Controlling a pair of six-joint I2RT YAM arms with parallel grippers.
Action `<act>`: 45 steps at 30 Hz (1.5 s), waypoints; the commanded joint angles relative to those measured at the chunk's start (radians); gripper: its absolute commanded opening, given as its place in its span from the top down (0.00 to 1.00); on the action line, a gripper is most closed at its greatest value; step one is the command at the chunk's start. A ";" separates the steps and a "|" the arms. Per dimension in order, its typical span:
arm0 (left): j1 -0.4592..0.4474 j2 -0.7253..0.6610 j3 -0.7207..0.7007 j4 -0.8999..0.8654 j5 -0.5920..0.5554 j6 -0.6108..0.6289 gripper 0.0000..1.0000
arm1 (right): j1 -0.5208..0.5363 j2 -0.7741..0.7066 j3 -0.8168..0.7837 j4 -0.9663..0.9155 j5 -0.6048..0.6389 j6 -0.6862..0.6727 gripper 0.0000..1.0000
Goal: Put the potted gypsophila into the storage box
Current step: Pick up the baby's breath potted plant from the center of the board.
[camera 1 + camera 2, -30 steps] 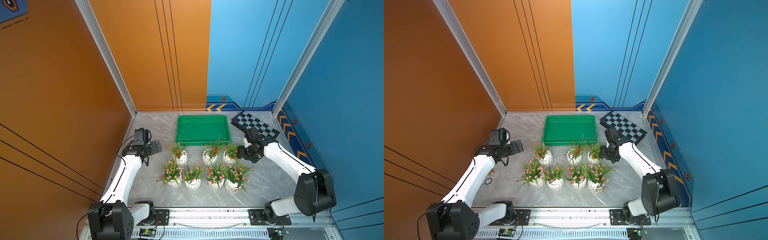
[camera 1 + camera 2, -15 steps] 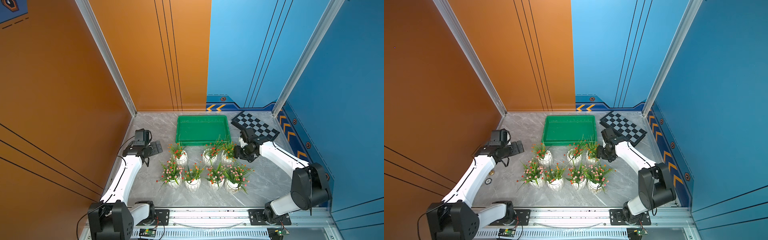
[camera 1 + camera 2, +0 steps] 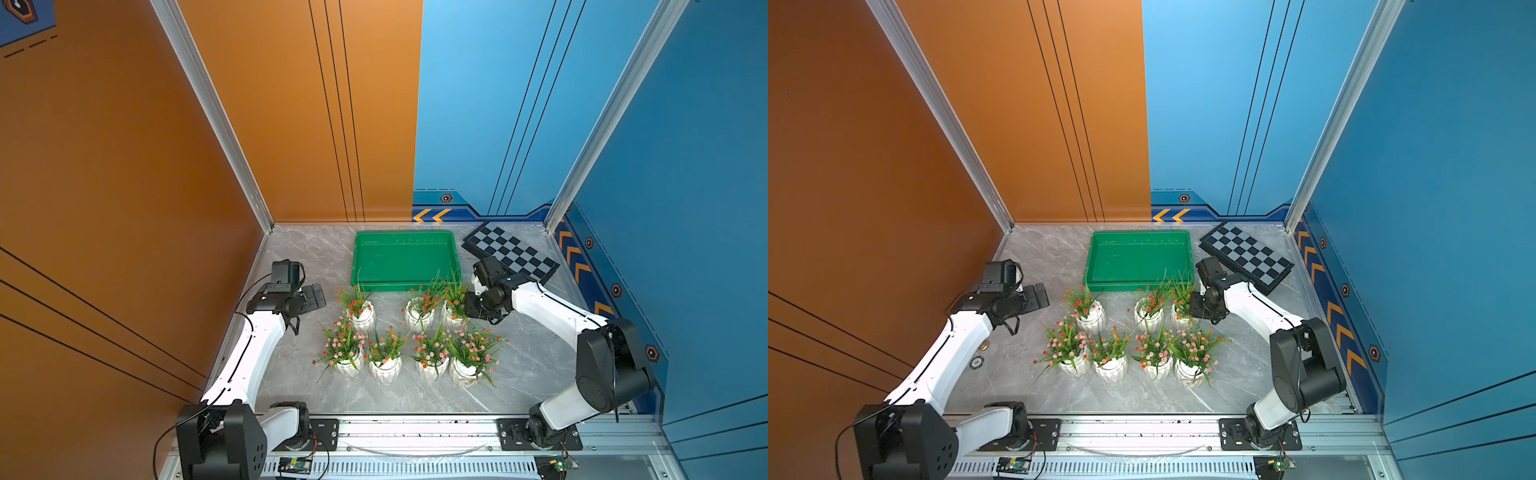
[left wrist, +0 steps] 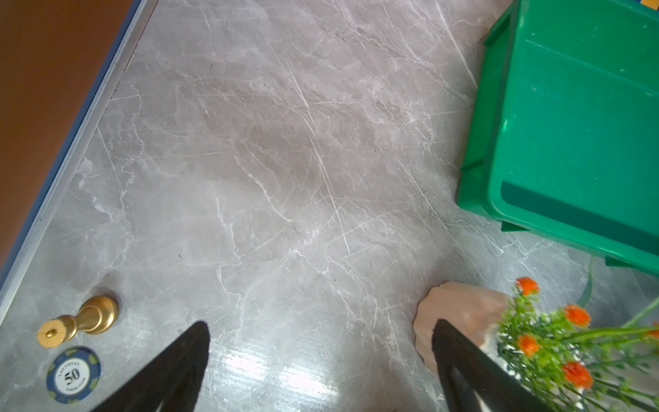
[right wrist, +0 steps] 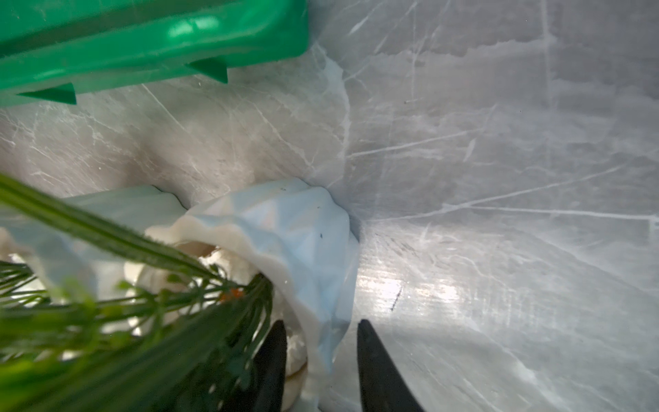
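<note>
Pot position: rim wall of the back-row potted gypsophila sits between the fingers of the right hand; pot stands on the surface, near the storage box.
Pot look: white faceted pot, green sprigs, orange flowers.
Right hand: narrowed, not pinching; slight gap at the outer finger.
Left hand: spread, empty.

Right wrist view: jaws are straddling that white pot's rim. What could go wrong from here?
Rim pinch: the right gripper straddles only the thin wall of the pot, so it may tilt or slip on lifting. Tangle: its sprigs overlap the neighbouring pot, which could get dragged. The storage box rim is close; a low carry could clip it.
</note>
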 commanded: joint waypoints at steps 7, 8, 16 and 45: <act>-0.010 0.004 -0.003 -0.021 0.013 -0.017 0.02 | 0.004 -0.020 0.028 -0.034 0.054 -0.020 0.84; -0.011 0.005 0.000 -0.022 0.013 -0.017 0.02 | 0.004 -0.025 0.025 -0.035 0.059 -0.020 0.86; -0.019 0.014 0.011 -0.021 0.010 -0.045 0.02 | -0.027 -0.035 0.016 -0.042 0.038 -0.022 0.90; -0.032 0.028 0.036 -0.022 0.020 -0.067 0.02 | -0.113 -0.073 0.106 -0.138 -0.025 -0.063 0.94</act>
